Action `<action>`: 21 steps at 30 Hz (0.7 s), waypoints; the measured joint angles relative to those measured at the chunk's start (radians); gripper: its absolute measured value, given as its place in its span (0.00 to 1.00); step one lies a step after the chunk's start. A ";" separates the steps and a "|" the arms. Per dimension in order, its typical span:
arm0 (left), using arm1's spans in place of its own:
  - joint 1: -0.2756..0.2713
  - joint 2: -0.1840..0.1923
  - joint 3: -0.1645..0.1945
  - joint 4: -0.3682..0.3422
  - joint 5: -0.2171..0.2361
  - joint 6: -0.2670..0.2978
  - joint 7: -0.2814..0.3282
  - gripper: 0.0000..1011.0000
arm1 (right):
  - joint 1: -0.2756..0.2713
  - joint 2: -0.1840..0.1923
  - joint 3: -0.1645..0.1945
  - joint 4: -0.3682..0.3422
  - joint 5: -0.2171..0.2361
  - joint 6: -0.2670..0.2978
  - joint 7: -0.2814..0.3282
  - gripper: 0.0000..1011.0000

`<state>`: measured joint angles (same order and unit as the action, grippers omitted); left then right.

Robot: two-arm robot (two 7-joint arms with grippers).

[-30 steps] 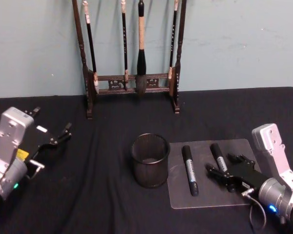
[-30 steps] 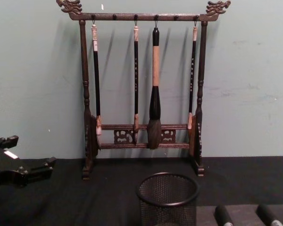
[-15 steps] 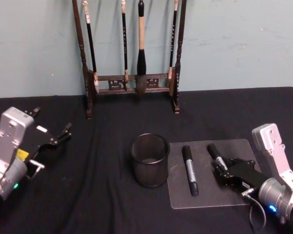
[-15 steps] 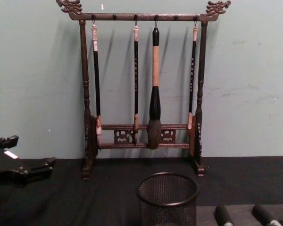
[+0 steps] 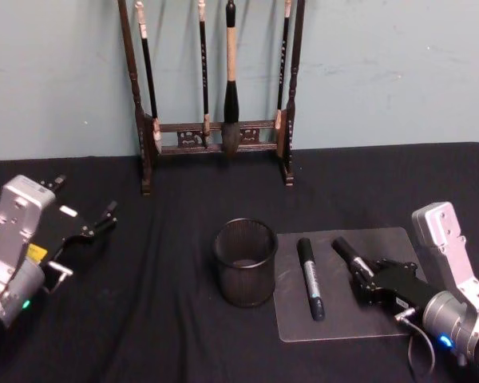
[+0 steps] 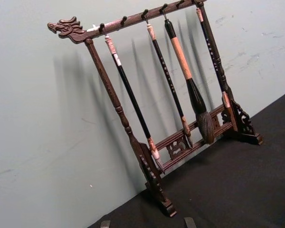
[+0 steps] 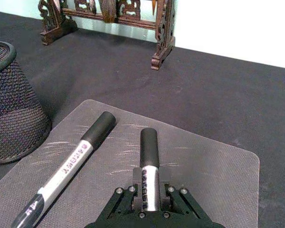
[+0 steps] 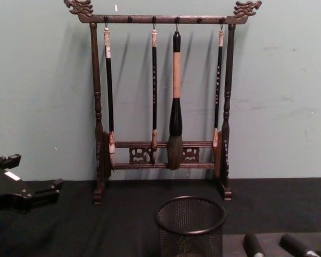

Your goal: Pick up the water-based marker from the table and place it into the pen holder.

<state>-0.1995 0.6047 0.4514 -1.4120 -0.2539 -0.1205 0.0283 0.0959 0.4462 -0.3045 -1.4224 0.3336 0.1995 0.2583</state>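
1. Black cloth covers the one table (image 5: 184,335); on it I count one pen holder, one mat, two markers and one brush rack.
2. One pen holder (image 5: 243,283), a round black mesh cup, stands upright near the middle of the table, just beside the mat's left edge.
3. One grey mat (image 5: 343,319) lies flat to the holder's right; both markers are over it.
4. My right gripper (image 5: 366,286) sits low over the right part of the mat, jaws clamped on the barrel of the water-based marker (image 5: 345,254); the black cap sticks out ahead, angled toward the rack; I cannot tell whether the cap touches the mat.
5. One second marker (image 5: 310,278) lies flat on the mat between the holder and the gripped one, apart from both.
6. My left gripper (image 5: 86,197) hangs over the table's left side, well apart from the holder, fingers spread wide.
7. One brush rack (image 5: 215,126) stands at the table's far edge by the wall; four brushes hang from it, the third from the left the thickest.
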 joint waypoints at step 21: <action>0.000 0.000 0.000 0.000 0.000 0.000 0.000 1.00 | -0.040 -0.014 0.069 -0.024 0.060 -0.156 0.120 0.20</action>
<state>-0.1995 0.6047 0.4514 -1.4120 -0.2539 -0.1205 0.0283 0.0559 0.4318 -0.2353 -1.4460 0.3934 0.0437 0.3785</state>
